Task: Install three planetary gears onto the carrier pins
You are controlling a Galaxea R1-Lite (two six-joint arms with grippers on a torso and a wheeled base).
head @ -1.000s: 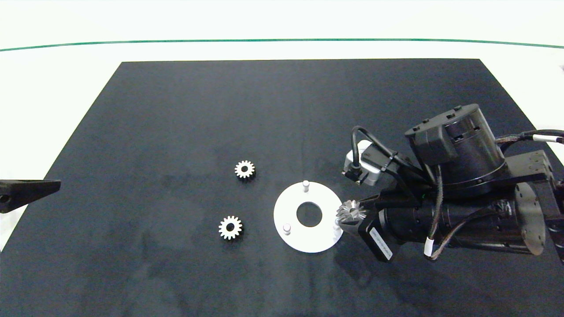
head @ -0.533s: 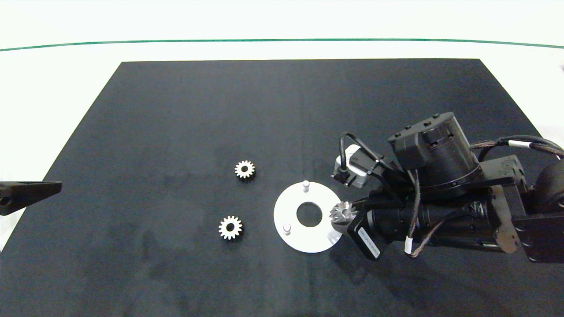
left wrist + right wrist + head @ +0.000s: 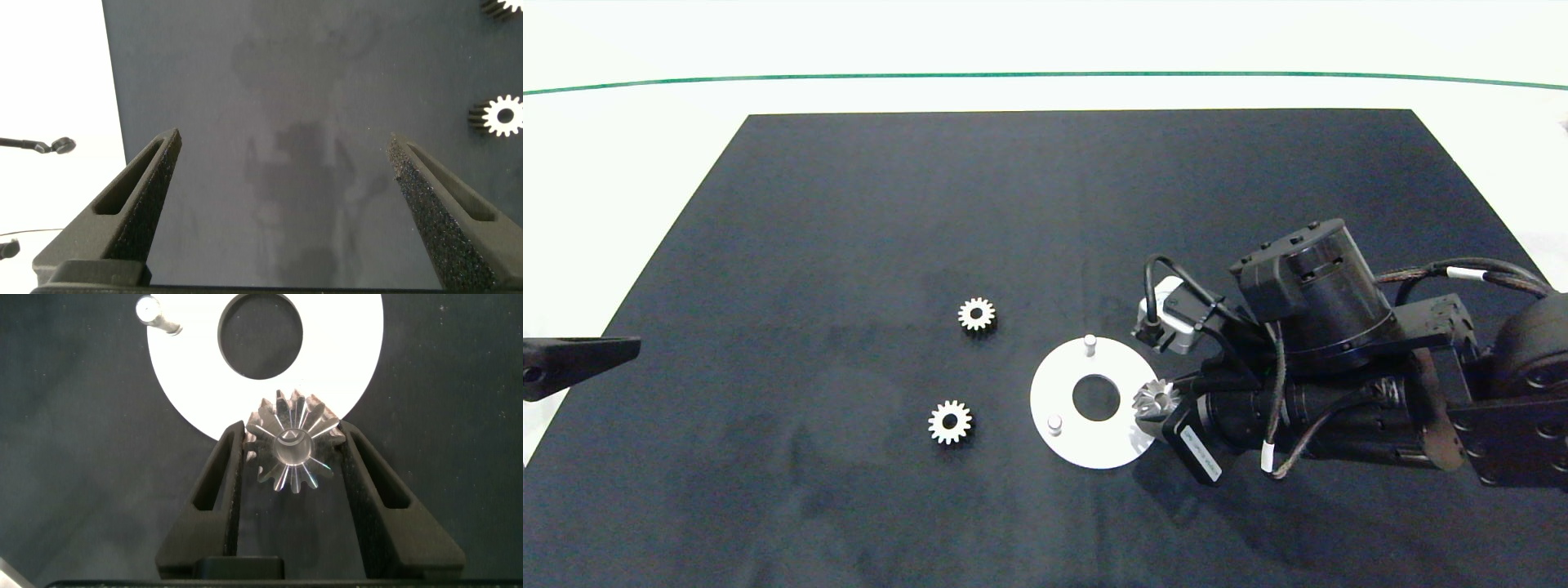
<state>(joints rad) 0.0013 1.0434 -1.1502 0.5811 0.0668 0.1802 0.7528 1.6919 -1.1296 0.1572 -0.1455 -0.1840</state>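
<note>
- The gear in hand point(image 3: 292, 449) is a small silvery metal bevel gear with pointed teeth and a round bore. It is rigid, and I judge it dense for its size and smooth enough to slide between pads.
- It sits clamped between the fingers point(image 3: 222, 478) of the right gripper point(image 3: 1153, 406), which are closed on its toothed rim from two opposite sides, leaving the centre hole clear.
- That grip looks right to me: taking it across the teeth gives the pads something to bite on, and the bore stays free to drop over a peg.
- In the head view the gear hangs at the near right edge of the white disc point(image 3: 1058, 384), about where the third peg should stand. That peg is hidden under the gear, so I cannot tell whether it has entered the bore.
- The fit is likely close, so a slightly tilted gear could jam on the peg instead of sliding down.
- Two carrier pins stand bare: the far pin point(image 3: 1089, 343) and the near left pin point(image 3: 1054, 423), either side of the disc's large central hole.
- Two loose gears lie flat on the dark mat point(image 3: 849, 204), well left of the disc: the far gear point(image 3: 976, 314) and the near gear point(image 3: 950, 421). Lying flat, they offer only their thin rims to take hold of.
- The left gripper point(image 3: 282, 208) is parked at the mat's left edge, fingers wide apart and holding nothing.
</note>
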